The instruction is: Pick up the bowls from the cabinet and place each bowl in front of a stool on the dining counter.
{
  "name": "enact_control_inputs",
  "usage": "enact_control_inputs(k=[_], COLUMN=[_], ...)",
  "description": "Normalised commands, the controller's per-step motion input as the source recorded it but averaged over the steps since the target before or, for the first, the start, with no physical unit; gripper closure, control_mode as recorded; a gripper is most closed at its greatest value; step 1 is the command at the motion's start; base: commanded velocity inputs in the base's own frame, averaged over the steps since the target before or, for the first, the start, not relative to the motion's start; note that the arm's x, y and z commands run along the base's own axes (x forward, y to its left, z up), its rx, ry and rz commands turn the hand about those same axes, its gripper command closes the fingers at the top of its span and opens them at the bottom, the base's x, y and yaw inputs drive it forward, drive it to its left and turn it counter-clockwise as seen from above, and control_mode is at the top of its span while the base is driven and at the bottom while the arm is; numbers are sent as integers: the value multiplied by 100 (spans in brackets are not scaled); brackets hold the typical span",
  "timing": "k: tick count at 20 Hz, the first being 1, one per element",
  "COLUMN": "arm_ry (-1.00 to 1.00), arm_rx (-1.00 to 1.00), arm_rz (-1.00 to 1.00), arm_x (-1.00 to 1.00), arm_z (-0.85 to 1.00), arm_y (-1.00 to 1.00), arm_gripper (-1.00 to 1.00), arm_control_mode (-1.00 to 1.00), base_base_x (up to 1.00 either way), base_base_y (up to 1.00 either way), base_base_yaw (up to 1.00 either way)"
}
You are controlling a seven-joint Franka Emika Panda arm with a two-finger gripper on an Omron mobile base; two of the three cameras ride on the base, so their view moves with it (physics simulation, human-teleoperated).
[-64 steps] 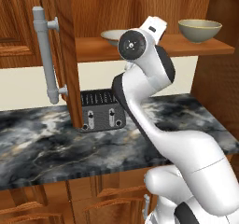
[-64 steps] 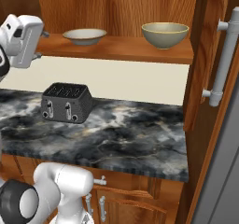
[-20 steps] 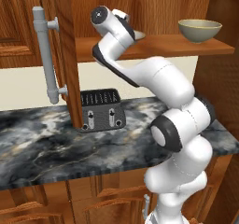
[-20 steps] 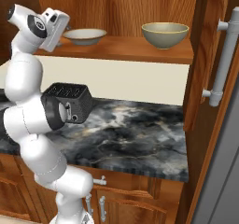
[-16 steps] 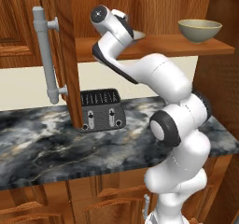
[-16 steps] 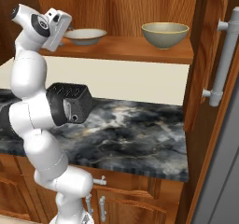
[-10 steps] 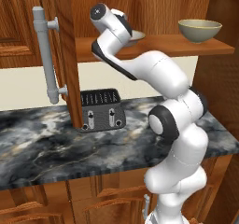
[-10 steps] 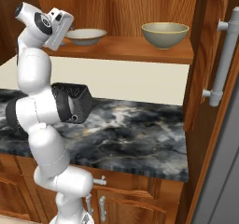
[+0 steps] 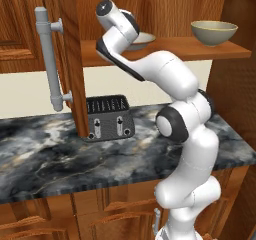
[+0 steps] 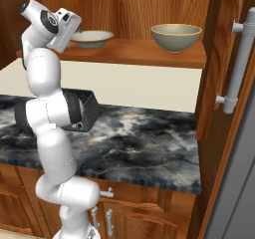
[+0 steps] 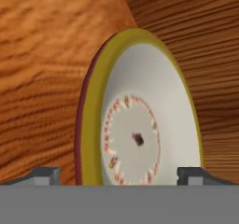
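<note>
While my two-finger gripper (image 11: 119, 174) hangs with jaws spread wide and nothing grasped, I see its tips either side of the shallow white ceramic bowl (image 11: 140, 134) with a yellow rim, which sits on the reddish-brown wooden cabinet shelf (image 10: 144, 51). Well to the right on that shelf stands the deeper greyish-olive bowl (image 10: 176, 37). Below, a black toaster (image 9: 108, 117) rests on the marbled wall counter (image 9: 60, 159).

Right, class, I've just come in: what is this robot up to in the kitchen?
The white arm has reached up to the open wall cabinet's shelf. Its tool is open and right at the shallow, pale bowl, holding nothing yet; the hand view looks straight into that bowl, between the two fingertips. A deeper olive bowl waits further along the shelf. A toaster sits on the marbled counter below.
</note>
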Motion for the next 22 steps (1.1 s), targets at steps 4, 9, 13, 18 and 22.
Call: enact_control_inputs(k=[4, 9, 13, 18, 22], arm_ry=[11, 8, 5, 1, 0], arm_rx=[0, 0, 0, 0, 0], arm_rz=[0, 0, 0, 0, 0], arm_x=[8, 0, 0, 2, 3], arm_z=[-30, -16, -16, -7, -6], arm_y=[0, 0, 2, 1, 0], arm_gripper=[-100, -100, 100, 100, 100], arm_control_mode=[-100, -100, -100, -100, -100], base_base_x=[0, 0, 0, 0, 0], base_base_y=[0, 0, 0, 0, 0], base_base_yaw=[0, 0, 0, 0, 0])
